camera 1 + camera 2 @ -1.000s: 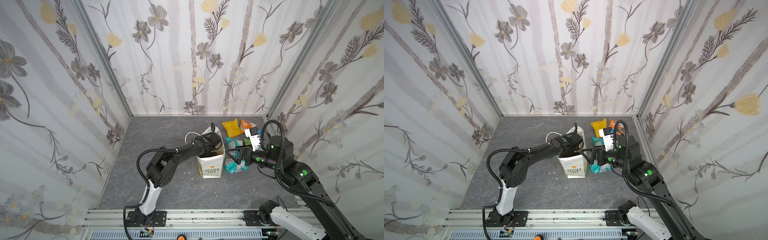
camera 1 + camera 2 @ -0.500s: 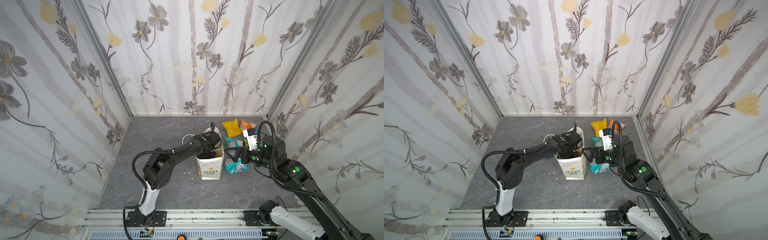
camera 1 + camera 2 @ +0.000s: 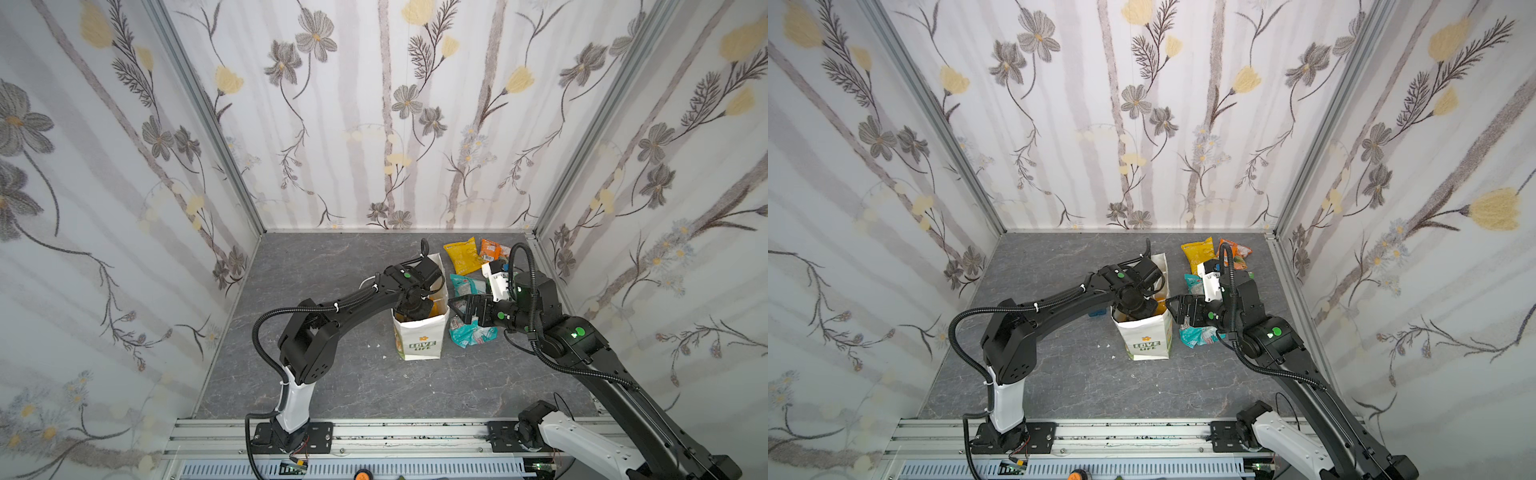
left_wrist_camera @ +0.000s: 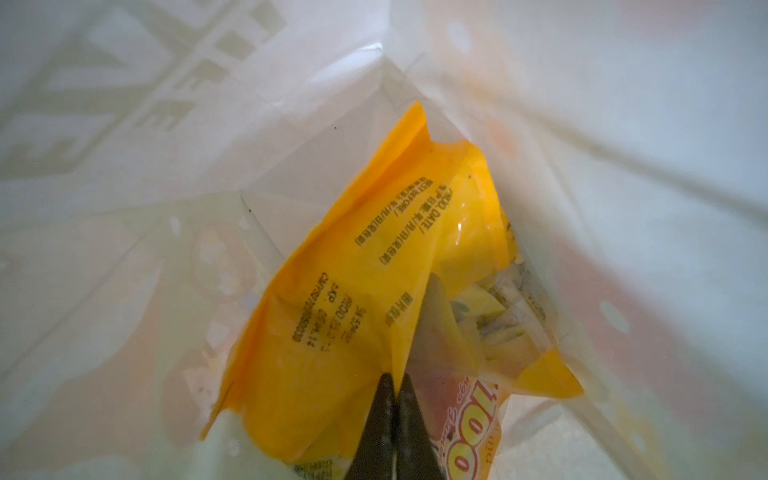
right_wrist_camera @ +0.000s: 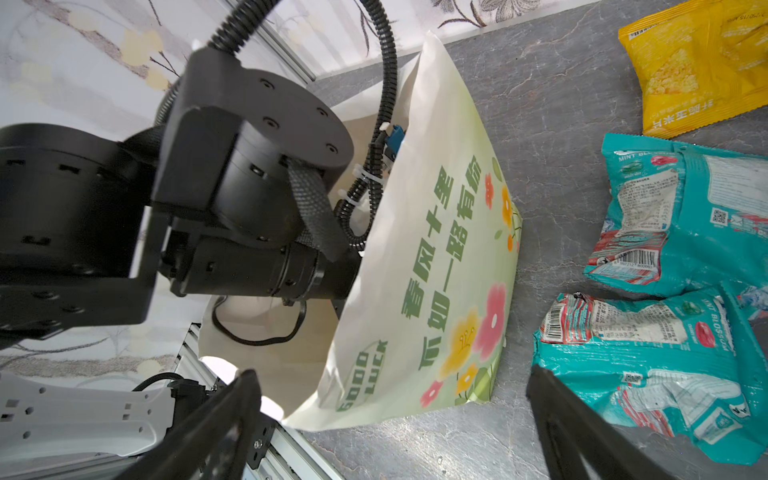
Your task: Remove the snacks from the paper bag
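Note:
The white paper bag point(image 3: 419, 340) point(image 3: 1148, 336) stands upright mid-floor, its green printed side point(image 5: 436, 249) facing my right gripper. My left gripper point(image 3: 415, 309) point(image 3: 1136, 307) reaches down into it. In the left wrist view it point(image 4: 397, 388) is shut on a fold of an orange packet point(image 4: 353, 270) lying in the bag. My right gripper point(image 3: 455, 305) point(image 5: 392, 374) hangs open beside the bag, holding nothing. Snacks lie on the floor to the right: a yellow packet point(image 3: 461, 255) point(image 5: 698, 62), an orange packet point(image 3: 490, 249) and two teal packets point(image 5: 681, 216) point(image 5: 648, 361).
A small blue box point(image 3: 1096, 312) lies just left of the bag, behind the left arm. Flowered walls close in the grey floor point(image 3: 332, 374) on three sides. A metal rail point(image 3: 374, 432) carrying both arm bases runs along the front.
My left gripper has shut inside the bag. The right gripper has moved a little left, closer to the bag's side, still open.

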Robot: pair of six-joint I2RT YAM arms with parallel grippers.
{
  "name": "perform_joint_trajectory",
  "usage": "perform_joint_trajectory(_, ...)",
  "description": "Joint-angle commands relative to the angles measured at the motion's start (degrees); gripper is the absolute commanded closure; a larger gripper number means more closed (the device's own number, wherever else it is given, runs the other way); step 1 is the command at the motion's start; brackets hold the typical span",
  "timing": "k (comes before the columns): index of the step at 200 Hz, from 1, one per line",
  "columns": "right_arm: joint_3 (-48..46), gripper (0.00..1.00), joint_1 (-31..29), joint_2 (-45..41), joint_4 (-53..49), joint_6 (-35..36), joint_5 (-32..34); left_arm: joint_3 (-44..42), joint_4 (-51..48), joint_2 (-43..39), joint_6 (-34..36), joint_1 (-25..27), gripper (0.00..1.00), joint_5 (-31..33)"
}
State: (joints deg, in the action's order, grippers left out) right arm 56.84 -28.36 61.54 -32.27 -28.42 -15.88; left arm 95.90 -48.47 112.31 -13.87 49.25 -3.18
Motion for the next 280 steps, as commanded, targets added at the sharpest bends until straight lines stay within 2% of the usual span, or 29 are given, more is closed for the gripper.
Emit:
perform_joint_trajectory(1,-0.72,0.01,0.36,0.38,2.50,0.72,0.73,1.28,-0.98,-1.51,-0.28,0.25,1.00,1.39)
perform_joint_trajectory(236,-1.12,0.01,1.56,-0.62,2.39,0.39,0.23,12.45,-9.36,-7.50,1.91,2.47,1.00,10.60)
perform_joint_trajectory(280,-0.50,0.01,1.55,-0.94,2.29,0.23,-0.33,12.09,-11.66,-7.12,1.43,3.45,0.99,9.76)
